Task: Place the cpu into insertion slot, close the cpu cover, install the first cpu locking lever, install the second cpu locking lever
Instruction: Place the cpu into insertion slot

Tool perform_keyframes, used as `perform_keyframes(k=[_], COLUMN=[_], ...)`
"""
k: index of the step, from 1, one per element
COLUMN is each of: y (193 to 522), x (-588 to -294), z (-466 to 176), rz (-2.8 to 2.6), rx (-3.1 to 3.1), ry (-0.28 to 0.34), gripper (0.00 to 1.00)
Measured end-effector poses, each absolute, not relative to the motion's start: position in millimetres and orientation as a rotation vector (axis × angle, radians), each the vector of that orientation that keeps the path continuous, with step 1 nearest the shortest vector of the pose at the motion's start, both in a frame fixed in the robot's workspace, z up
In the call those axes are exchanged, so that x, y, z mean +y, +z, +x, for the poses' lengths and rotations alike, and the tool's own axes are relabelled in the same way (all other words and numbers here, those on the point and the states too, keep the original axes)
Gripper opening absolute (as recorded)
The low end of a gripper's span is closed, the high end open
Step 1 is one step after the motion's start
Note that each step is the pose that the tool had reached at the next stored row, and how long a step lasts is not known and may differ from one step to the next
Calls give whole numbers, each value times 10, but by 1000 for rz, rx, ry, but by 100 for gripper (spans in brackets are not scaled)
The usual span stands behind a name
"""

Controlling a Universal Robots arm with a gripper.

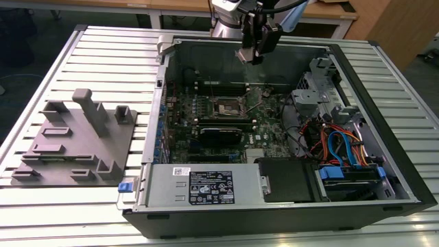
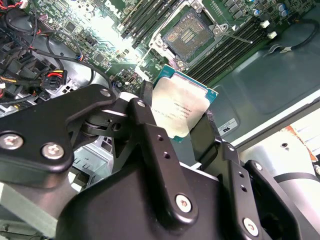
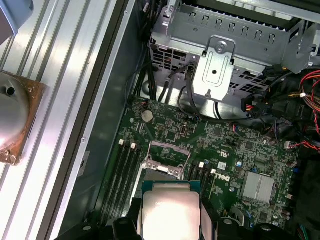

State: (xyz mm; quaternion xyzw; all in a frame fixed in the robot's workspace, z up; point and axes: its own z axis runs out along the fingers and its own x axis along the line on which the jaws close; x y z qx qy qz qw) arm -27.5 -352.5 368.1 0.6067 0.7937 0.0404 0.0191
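Claw (image 2: pixel 181 119), pointing down, holds cpu (image 2: pixel 184 106) above insertion slot (image 2: pixel 189 32).

Open PC case (image 1: pixel 274 218) on slatted worktop (image 1: pixel 110 46); grey fixture plate (image 1: pixel 75 149) beside it, exterior view's left.

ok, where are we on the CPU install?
Nothing finished yet. In hand: the gripper is shut on the cpu, held in the air above the open case. Left: the insertion slot is bare, the cpu cover is not down over it, and a locking lever looks swung out.
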Motion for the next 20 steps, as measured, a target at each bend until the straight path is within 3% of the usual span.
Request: perform_keyframes(k=[20], y=[3681], x=[-3524], z=[-275], rz=[1981], rx=[2381], ry=[122], gripper=[54])
